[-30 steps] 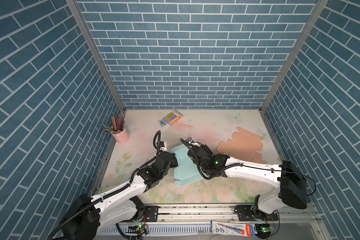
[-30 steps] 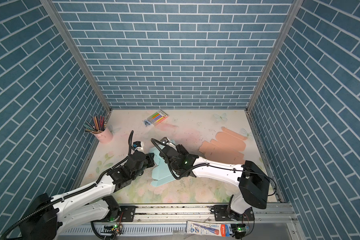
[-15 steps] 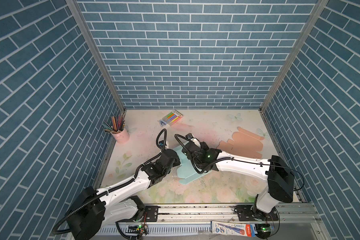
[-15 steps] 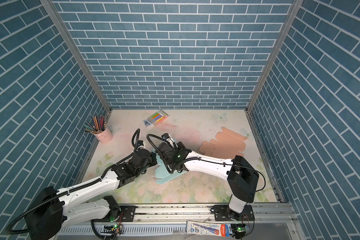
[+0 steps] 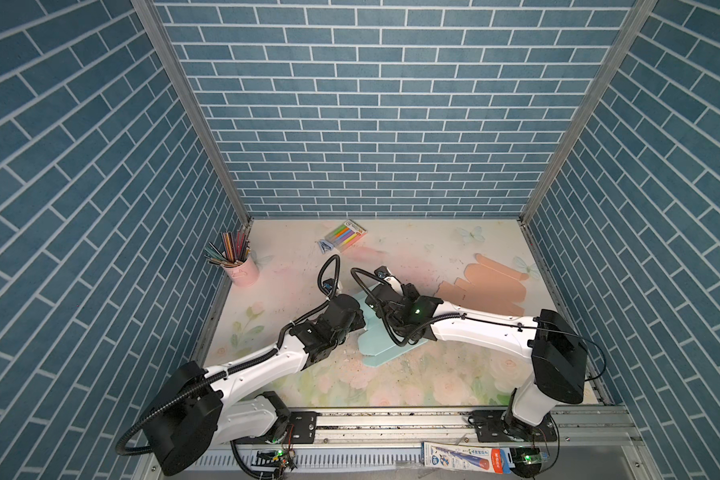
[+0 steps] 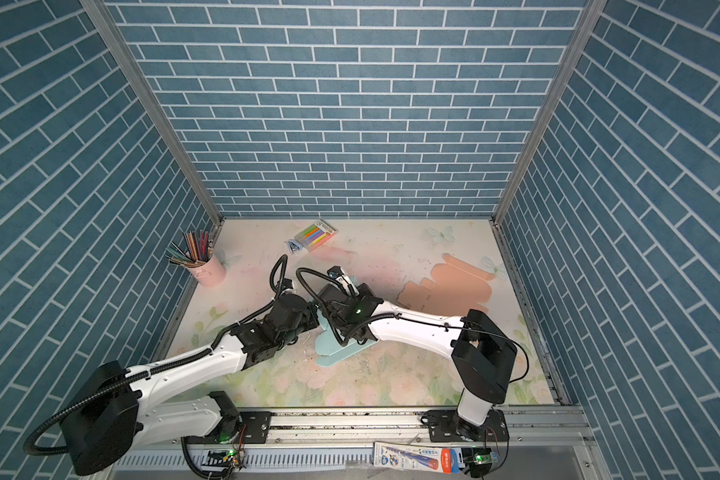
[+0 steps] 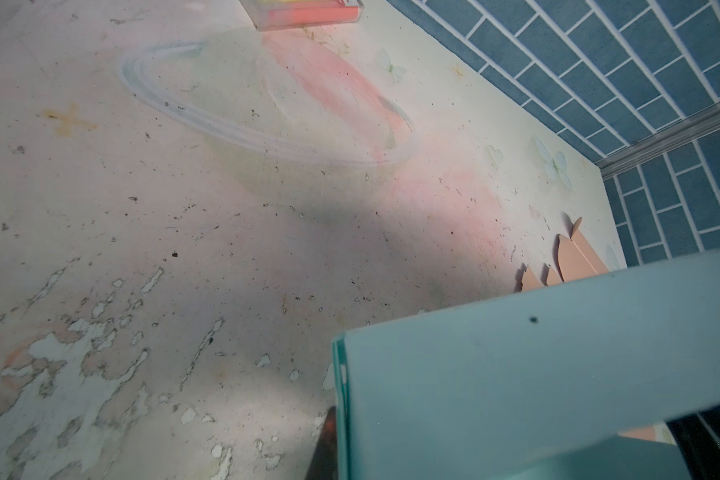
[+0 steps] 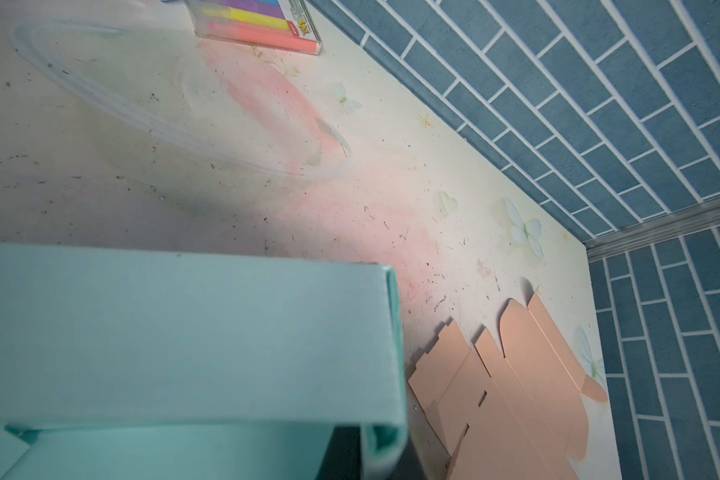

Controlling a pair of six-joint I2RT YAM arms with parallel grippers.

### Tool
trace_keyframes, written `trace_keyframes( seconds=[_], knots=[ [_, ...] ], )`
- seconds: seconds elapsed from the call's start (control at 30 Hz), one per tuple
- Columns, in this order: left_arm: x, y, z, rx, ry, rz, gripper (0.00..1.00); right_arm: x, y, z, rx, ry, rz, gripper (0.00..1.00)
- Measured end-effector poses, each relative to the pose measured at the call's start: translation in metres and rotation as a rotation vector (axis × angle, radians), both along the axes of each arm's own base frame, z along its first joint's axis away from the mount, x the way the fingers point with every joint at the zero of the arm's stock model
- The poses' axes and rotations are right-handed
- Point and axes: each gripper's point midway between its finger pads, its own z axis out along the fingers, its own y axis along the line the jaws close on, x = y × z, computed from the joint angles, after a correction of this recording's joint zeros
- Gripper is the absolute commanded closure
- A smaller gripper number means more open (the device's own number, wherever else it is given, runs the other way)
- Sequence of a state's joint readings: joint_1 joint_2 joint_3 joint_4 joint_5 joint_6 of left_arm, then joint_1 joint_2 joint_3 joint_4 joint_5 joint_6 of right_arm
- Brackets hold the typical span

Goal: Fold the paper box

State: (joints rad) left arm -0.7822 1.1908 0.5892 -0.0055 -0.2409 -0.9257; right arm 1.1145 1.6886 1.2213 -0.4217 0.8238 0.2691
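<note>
**Paper box (image 5: 385, 349) gripped near the middle of the desk (image 5: 433, 386), between the two wrists**

One raised teal wall appears to be pinched by the left jaws and the right jaws, both pressed together on it. If the arms are drawn apart or unevenly, the thin card could be torn, creased off its score, or pulled free.

A pink metal cup of coloured pencils (image 5: 242, 272) stood by the left wall. A clear plastic case of highlighters (image 5: 347, 235) lay near the back wall, and a flat peach cardboard blank (image 5: 489, 286) lay at the right of the floral counter (image 5: 433, 382).
</note>
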Motion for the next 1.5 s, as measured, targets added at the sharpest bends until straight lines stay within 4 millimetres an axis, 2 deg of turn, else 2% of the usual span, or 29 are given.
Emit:
trace_keyframes(
  seconds=[0.03,0.3,0.43,0.7,0.87,1.0,1.17,1.4,1.5],
  knots=[
    [0.0,0.0,0.0,0.0,0.0,0.002,1.0,0.001,0.001,0.001,0.01,-0.003,-0.004,1.0],
    [0.001,0.001,0.001,0.0,-0.004,0.005,1.0,0.0,0.0,0.0,0.034,-0.012,-0.01,1.0],
    [0.001,-0.001,0.003,-0.012,-0.016,0.0,1.0,-0.002,-0.003,0.003,0.046,-0.019,-0.008,0.88],
    [-0.002,-0.004,0.01,-0.043,-0.052,-0.018,1.0,-0.011,-0.005,0.003,0.053,-0.026,0.012,0.75],
    [0.001,-0.007,0.016,-0.053,-0.082,-0.021,1.0,-0.02,-0.003,0.009,0.092,-0.021,0.043,0.55],
    [0.003,-0.011,0.022,-0.058,-0.112,-0.039,1.0,-0.033,-0.002,0.025,0.194,-0.011,0.096,0.42],
    [0.006,-0.016,0.03,-0.026,-0.17,-0.084,1.0,-0.058,-0.001,0.06,0.411,-0.011,0.242,0.31],
    [0.009,-0.015,0.034,0.072,-0.254,-0.178,1.0,-0.085,0.013,0.095,0.555,-0.002,0.467,0.29],
    [0.002,-0.015,0.029,0.111,-0.3,-0.249,1.0,-0.099,0.019,0.111,0.618,0.016,0.585,0.27]
  ],
)
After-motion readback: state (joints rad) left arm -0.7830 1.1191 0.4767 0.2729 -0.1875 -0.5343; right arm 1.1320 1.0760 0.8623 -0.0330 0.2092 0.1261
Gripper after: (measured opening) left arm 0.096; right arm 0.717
